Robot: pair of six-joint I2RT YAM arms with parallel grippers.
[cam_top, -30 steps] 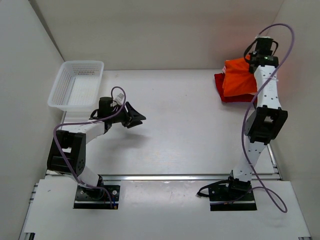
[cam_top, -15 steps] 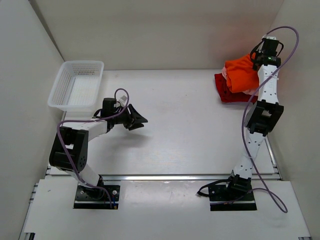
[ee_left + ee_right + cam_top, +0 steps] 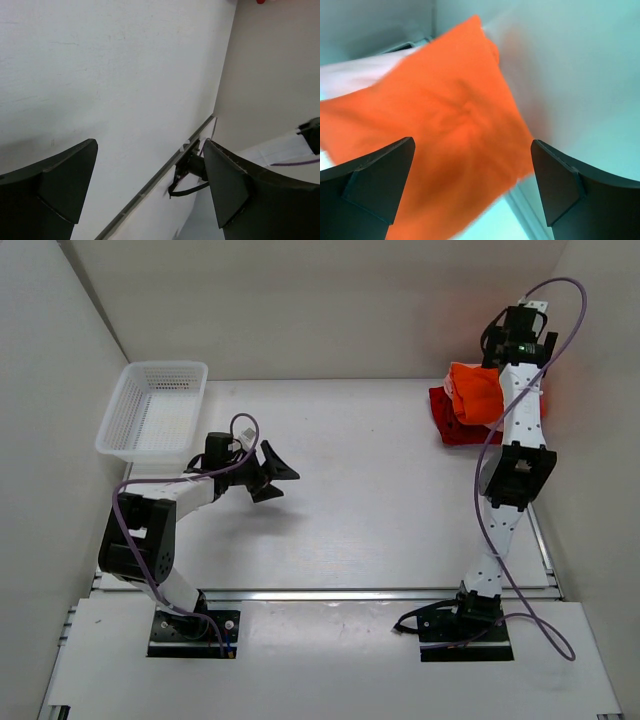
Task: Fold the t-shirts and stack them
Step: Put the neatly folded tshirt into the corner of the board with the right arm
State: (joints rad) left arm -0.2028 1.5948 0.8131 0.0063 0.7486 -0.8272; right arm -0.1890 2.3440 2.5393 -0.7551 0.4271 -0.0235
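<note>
A bright orange t-shirt (image 3: 473, 396) lies bunched on top of a dark red t-shirt (image 3: 446, 424) in the table's far right corner. A sliver of light pink cloth (image 3: 355, 72) shows beside it. My right arm (image 3: 520, 410) reaches over this pile, its fingers hidden under the wrist in the top view. In the right wrist view my right gripper (image 3: 472, 145) stands wide open above the blurred orange t-shirt (image 3: 450, 125), gripping nothing. My left gripper (image 3: 272, 472) hovers over the bare table at the left, open and empty (image 3: 150, 145).
A white mesh basket (image 3: 155, 410) stands at the far left against the wall. White walls close in the table on three sides, and the shirt pile lies tight against the right wall. A metal rail (image 3: 350, 593) runs along the near edge.
The right gripper, shut on the orange t-shirt and lifting it half a second ago, has opened and let it go. The left gripper has opened wider and shifted slightly right.
</note>
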